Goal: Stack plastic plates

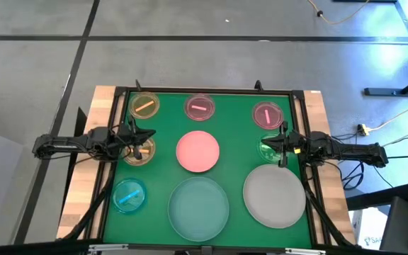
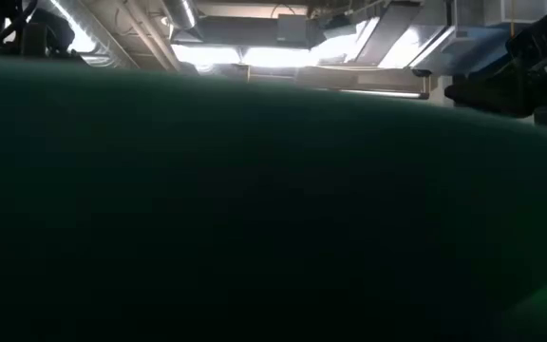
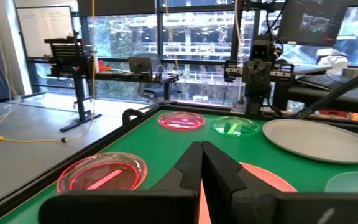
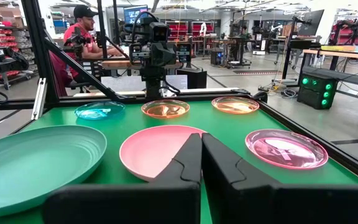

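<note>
Nine round plates lie flat on the green mat. At the far edge are a small yellow plate (image 1: 144, 106) and two small pink plates (image 1: 199, 108) (image 1: 268, 115). The middle row holds a second small yellow plate (image 1: 140, 150), the medium pink plate (image 1: 197, 151) (image 4: 154, 149) and a small green plate (image 1: 271, 147) (image 3: 235, 127). Near me are a small blue plate (image 1: 129, 195), the large pale-teal plate (image 1: 198, 207) (image 4: 33, 158) and the large grey plate (image 1: 275, 195) (image 3: 319, 138). My left gripper (image 1: 149, 138) (image 3: 201, 146) is shut above the second yellow plate. My right gripper (image 1: 271, 142) (image 4: 201, 138) is shut above the green plate. Both point at the medium pink plate.
A black frame (image 1: 211, 91) borders the mat, with wooden table edges (image 1: 105, 106) outside it. The low view is filled by a dark green surface (image 2: 254, 209). A person (image 4: 82, 31) sits beyond the table. Bare mat lies between the plates.
</note>
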